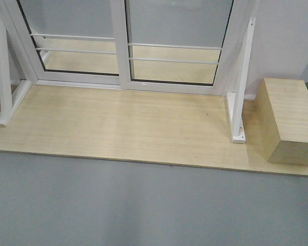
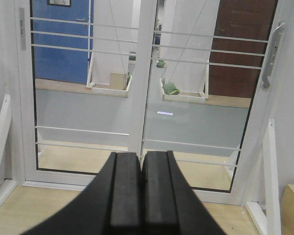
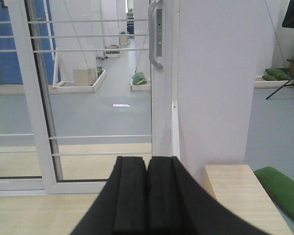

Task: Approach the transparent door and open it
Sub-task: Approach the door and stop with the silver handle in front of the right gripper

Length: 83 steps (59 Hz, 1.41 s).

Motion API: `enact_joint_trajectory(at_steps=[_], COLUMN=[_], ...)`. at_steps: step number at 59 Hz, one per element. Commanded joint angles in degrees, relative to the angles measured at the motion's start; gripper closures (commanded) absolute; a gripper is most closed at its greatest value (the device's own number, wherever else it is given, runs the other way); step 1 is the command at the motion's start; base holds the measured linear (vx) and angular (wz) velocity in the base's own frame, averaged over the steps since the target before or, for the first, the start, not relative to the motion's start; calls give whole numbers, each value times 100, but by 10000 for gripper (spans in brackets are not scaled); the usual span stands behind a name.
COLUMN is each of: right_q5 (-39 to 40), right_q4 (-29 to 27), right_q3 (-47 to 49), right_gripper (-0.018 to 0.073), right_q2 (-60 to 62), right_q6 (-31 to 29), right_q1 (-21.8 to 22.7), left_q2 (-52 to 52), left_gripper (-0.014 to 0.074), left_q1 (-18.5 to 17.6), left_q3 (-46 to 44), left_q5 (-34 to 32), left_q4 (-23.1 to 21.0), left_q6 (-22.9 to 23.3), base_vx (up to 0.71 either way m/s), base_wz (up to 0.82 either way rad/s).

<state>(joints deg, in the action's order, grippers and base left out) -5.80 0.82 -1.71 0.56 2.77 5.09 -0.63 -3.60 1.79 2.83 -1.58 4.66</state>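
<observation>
The transparent door (image 1: 174, 31) is the right-hand glass panel in a white frame, crossed by thin white bars, and it stands shut beyond the wooden platform. In the left wrist view the door (image 2: 201, 127) fills the right half, with its curved silver handle (image 2: 272, 54) high on the right stile. The right wrist view shows the same handle (image 3: 155, 34) up at top centre. My left gripper (image 2: 140, 155) is shut on nothing and points at the middle stiles, well short of the door. My right gripper (image 3: 147, 159) is also shut and empty, below the handle's stile.
A light wooden platform (image 1: 123, 128) lies before the door on grey floor. White triangular braces (image 1: 5, 77) (image 1: 241, 92) stand at both sides. A wooden box (image 1: 287, 120) sits right of the right brace. A second glass panel (image 2: 83, 98) is on the left.
</observation>
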Motion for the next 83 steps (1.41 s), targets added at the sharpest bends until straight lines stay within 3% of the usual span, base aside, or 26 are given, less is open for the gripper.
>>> enact_joint_trajectory(at_steps=[1, 83], right_q5=[458, 458], right_q4=[9, 9], right_q3=[-26, -26], right_gripper=[568, 568], right_q2=[98, 98], right_q6=[-18, -18], right_q1=[22, 22], left_q2=[-83, -83], left_gripper=[594, 594], left_q1=[-34, -34], left_q3=[92, 92], left_q5=[-475, -475], left_q4=[-26, -26], left_q6=[40, 40], base_vx=[48, 42], base_wz=[-10, -5])
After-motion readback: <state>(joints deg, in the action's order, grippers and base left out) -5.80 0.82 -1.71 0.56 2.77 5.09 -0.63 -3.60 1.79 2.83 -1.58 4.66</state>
